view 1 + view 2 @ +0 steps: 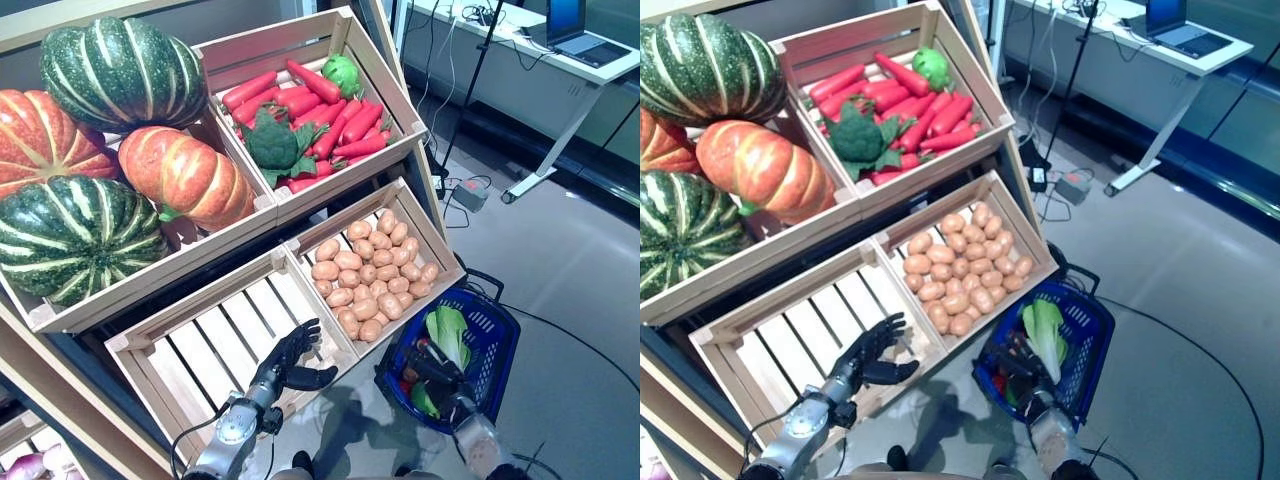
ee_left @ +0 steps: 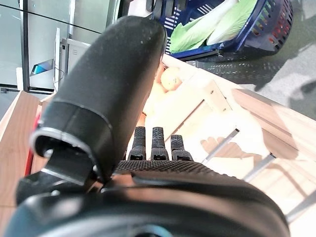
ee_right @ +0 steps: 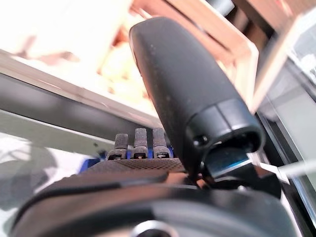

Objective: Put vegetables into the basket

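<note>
A blue basket stands on the floor at the shelf's lower right. It holds a leafy green cabbage, and something red and something green lie beside it. My right hand hangs over the basket's near side, open, with nothing in it. My left hand is open above the front right corner of an empty slatted crate. Beyond it is a crate of potatoes. Above that, a crate holds carrots, a broccoli and a green pepper.
Large orange and green pumpkins fill the upper left crate. A desk with a laptop stands at the back right. A power strip and cables lie on the floor behind the basket. Onions show on a low shelf at the lower left.
</note>
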